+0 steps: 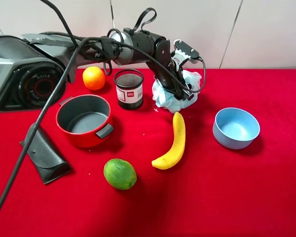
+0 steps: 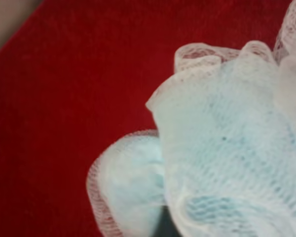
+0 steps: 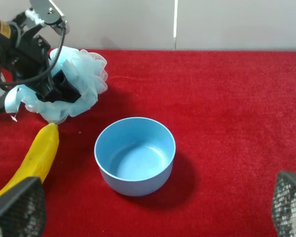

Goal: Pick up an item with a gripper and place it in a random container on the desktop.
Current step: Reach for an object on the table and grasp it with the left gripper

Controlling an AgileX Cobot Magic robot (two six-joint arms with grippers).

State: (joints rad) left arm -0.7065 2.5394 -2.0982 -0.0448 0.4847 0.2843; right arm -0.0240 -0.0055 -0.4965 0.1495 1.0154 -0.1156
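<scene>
- A bright red cloth covers the desktop (image 1: pixel 237 197), with a pale panelled wall behind it.
- The left gripper (image 1: pixel 182 90) reaches across the middle to the back of the table. Its black fingers (image 3: pixel 59 91) are sunk into the light-blue bath pouf (image 1: pixel 165 100) and pinched on the mesh, which bulges around them.
- The pouf sits just behind the banana's (image 1: pixel 172 143) upper tip and beside the black mesh cup (image 1: pixel 129 89) — whether it rests on the cloth or is raised off it I cannot tell.
- The red pot (image 1: pixel 89 140) stands well apart to the left, its grey inside bare.
- The right gripper (image 3: pixel 153 212) hangs wide open near the blue bowl (image 3: pixel 134 155), touching nothing.
- An orange (image 1: pixel 93 78), a lime (image 1: pixel 120 174) and a black case (image 1: pixel 44 153) lie around the pot.
</scene>
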